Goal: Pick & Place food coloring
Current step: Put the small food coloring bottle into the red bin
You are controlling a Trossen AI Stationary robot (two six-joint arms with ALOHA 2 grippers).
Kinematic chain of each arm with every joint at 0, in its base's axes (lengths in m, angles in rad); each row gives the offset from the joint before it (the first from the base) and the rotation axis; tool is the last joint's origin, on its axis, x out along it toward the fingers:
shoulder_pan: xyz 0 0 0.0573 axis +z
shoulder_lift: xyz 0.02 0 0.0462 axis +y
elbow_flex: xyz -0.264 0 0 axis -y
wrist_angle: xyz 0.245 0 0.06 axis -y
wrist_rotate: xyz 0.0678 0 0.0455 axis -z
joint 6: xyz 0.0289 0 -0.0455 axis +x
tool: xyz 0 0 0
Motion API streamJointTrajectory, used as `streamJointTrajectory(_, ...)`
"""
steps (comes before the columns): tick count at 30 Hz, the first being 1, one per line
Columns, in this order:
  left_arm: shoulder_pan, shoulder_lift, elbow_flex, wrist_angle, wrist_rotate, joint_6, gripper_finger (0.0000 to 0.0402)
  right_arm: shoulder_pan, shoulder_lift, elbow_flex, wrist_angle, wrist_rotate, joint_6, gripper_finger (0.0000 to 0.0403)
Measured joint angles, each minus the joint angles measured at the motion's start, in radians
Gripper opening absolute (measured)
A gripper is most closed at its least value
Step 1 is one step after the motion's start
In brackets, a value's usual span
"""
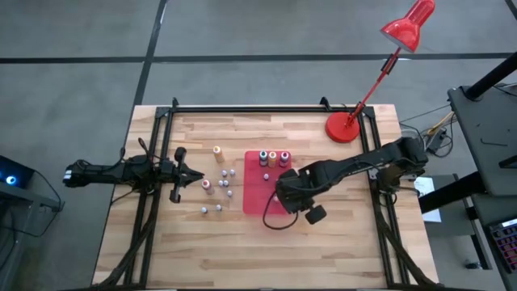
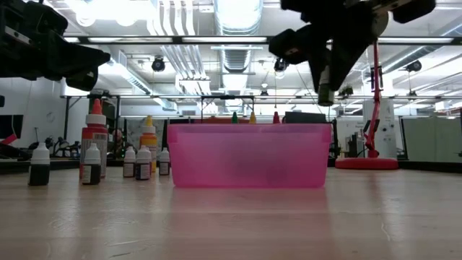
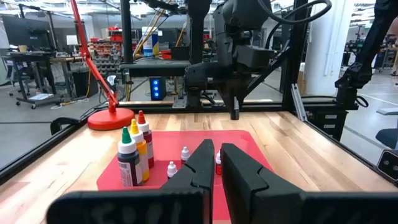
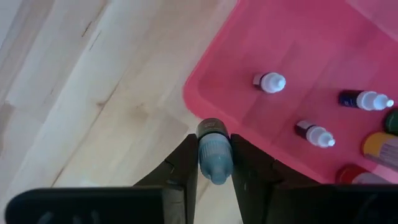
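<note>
Right gripper (image 4: pixel 214 163) clamped on a small bottle (image 4: pixel 214 152), dark base outward and teal cap back between the fingers (image 4: pixel 185 165), hanging above the table (image 1: pixel 339 242) just off the red tray (image 4: pixel 298 43)'s corner. At the tray's near right corner in the high view (image 1: pixel 284 196), partly over the wood.

In the tray: three larger bottles (image 1: pixel 273 158) in a row at its far end, plus small white-capped ones (image 4: pixel 269 81) on its floor.

More small bottles (image 1: pixel 224 184) loose on the table left of the tray, an orange one (image 1: pixel 217 152) farthest toward the far edge. From the low view, these standing upright (image 2: pixel 92 148) left of the tray wall (image 2: pixel 249 155).

Left gripper (image 1: pixel 196 175) pinched shut, holding nothing, near the left edge and pointing at the loose bottles; fingers (image 3: pixel 202 165) together in its own view.

Red lamp (image 1: pixel 347 128) at the far right corner.
</note>
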Motion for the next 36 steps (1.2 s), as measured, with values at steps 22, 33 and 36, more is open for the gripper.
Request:
streamJointTrajectory(22,0.0,0.005,0.0,0.0,0.0,0.0,0.0003,-0.057,0.131,0.056,0.012,0.007,-0.158,0.0069)
streamJointTrajectory(33,0.0,0.01,0.0,0.0,0.0,0.0,0.0003,-0.063,0.185,0.06,0.041,0.008,-0.373,0.0069)
streamJointTrajectory(36,0.0,0.011,0.0,0.0,0.0,0.0,0.0003,-0.069,0.21,0.062,0.044,0.009,-0.37,0.0069)
